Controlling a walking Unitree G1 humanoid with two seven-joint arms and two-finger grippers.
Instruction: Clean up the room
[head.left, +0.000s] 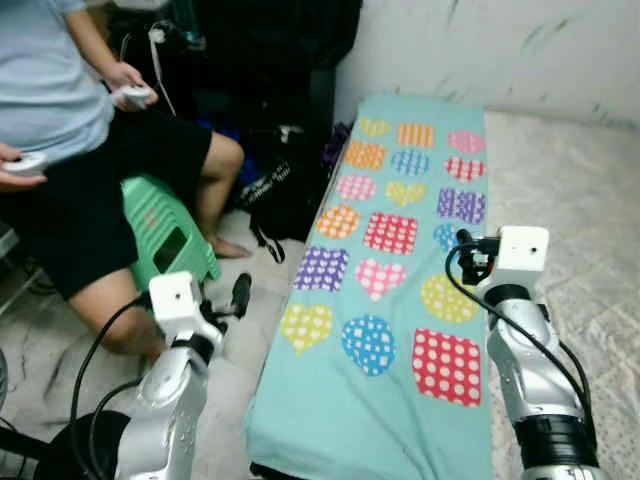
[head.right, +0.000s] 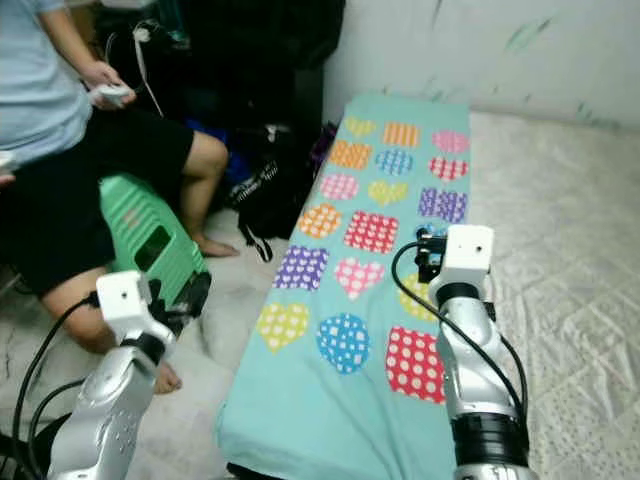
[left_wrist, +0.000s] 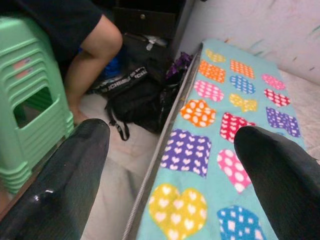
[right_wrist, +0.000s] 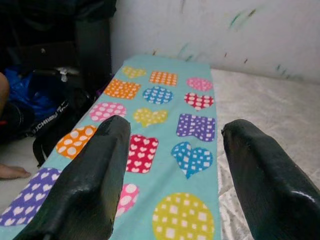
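**Colours in front of me**

The blanket is teal, patterned with hearts and squares in yellow, blue, red, pink, purple and orange, all dotted or checked in white. Beside it stand a mint-green stool and a black bag. My fingers are black, my arms silver.

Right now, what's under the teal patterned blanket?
The teal blanket lies flat over a narrow cot; a metal frame rail shows along its floor-side edge. The surface beneath is covered, so it can't be seen. A whitish mattress lies along the blanket's other side.
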